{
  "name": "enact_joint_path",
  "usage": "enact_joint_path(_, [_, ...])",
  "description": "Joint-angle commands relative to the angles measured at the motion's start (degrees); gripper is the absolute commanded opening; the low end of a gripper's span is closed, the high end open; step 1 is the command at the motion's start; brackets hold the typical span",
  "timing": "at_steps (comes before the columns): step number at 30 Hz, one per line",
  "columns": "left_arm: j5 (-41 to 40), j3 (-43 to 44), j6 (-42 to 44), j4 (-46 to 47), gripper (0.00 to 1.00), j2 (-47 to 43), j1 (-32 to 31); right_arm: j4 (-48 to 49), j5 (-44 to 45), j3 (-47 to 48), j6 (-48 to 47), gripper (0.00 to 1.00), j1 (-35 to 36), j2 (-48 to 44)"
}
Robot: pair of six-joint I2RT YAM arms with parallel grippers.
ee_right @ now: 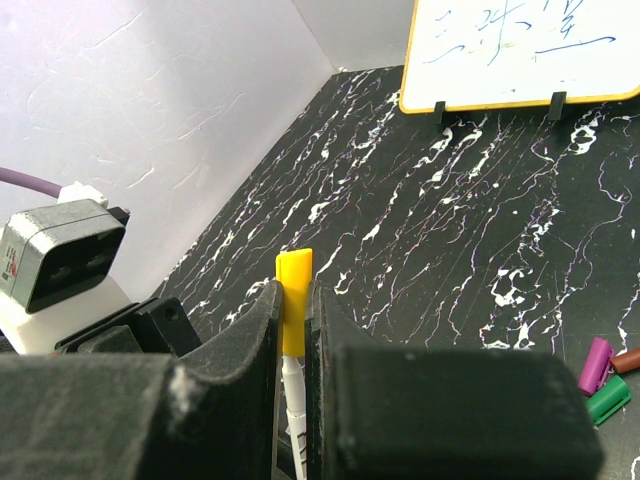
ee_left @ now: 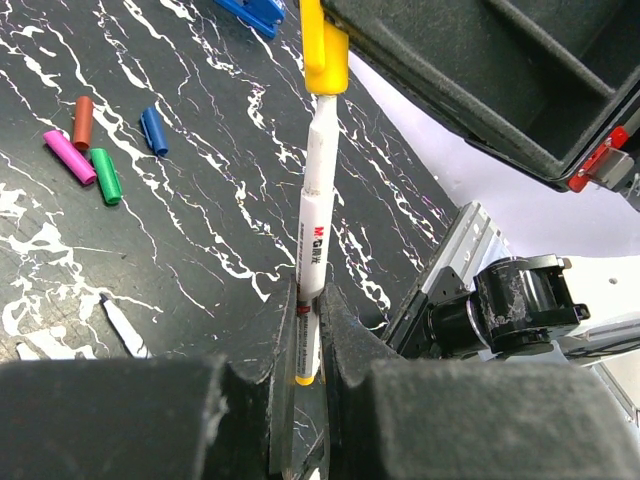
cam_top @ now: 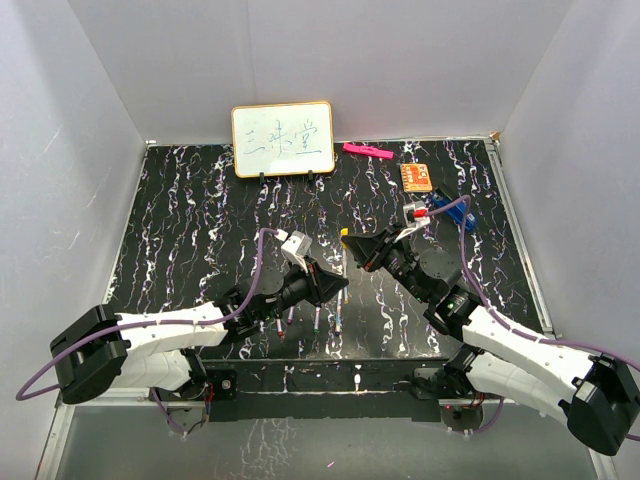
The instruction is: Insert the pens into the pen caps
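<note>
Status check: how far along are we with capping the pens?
No pen looks finished. In hand: left gripper holds a pen, right gripper the yellow cap, on its tip. To do: red-brown cap, magenta cap, green cap, blue cap, all lying loose.

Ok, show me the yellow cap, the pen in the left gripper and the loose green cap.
yellow cap (ee_left: 322, 50): left wrist view, middle of its body.
pen (ee_left: 317, 200): left wrist view, white barrel just above the lettering.
green cap (ee_left: 105, 176): left wrist view, middle of its side.
</note>
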Motion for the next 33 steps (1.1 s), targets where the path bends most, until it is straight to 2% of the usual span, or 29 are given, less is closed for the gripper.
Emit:
enact_joint_path(1, [-1.84, -0.21, -0.87, 3.49, 0.00, -1.19, 0.13, 1.98, -1.31, -0.48, -0.13, 0.00, 0.74, -0.71])
enact_joint_path(22, [-0.87, -0.02, -1.59, 2.26, 0.00, -0.05, 0.17, 2.25, -1.27, 1.63, -1.59, 0.00, 0.98, -0.14])
enact_joint_path(33, [-3.00, 0.36, -0.10, 2.45, 0.00, -2.66, 0.17, 1.59, -2.23, 0.78, -0.93, 0.00, 1.06, 0.85])
